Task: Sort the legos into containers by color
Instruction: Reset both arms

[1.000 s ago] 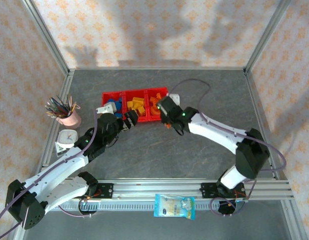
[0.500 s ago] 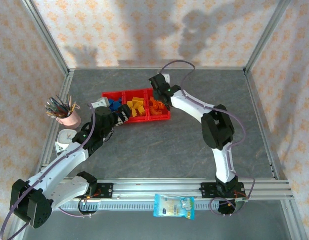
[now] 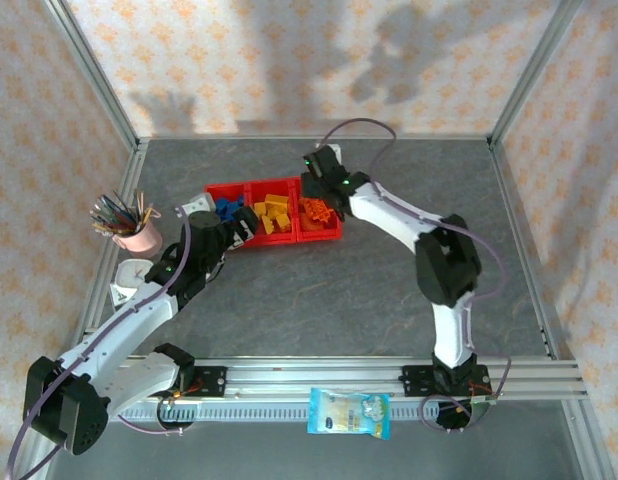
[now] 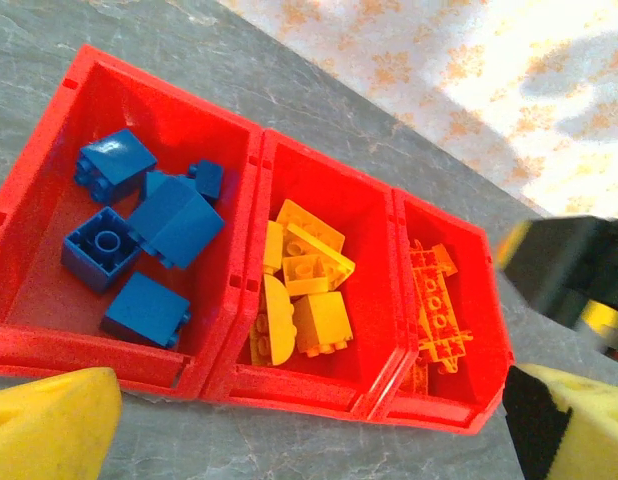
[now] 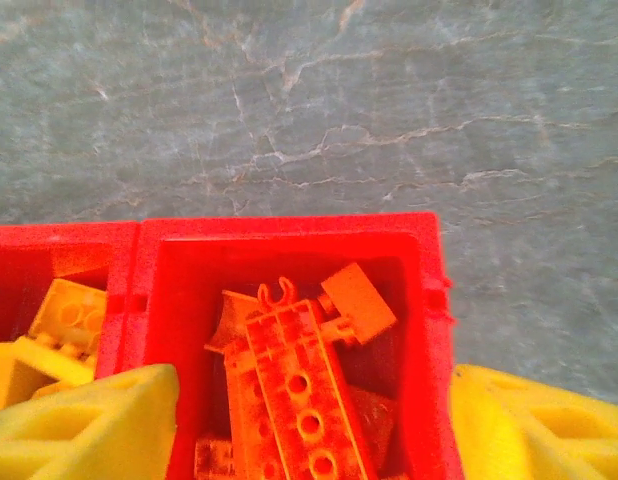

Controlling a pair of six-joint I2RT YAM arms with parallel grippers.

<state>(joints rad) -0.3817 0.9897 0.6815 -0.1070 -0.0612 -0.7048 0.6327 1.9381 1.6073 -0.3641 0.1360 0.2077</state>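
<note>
Red containers point(image 4: 289, 387) ringed by open grey table point(image 3: 369, 290); right pincer point(image 5: 309, 405) spread above.

The legos point(image 4: 174, 215) lie inside the containers point(image 4: 289, 390), with a pen cup point(image 3: 139, 238) well to their left.

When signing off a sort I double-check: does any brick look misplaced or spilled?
Nothing stands out. In the red tray, blue bricks sit in the left bin, yellow bricks in the middle, orange bricks in the right; no colours are mixed.
</note>
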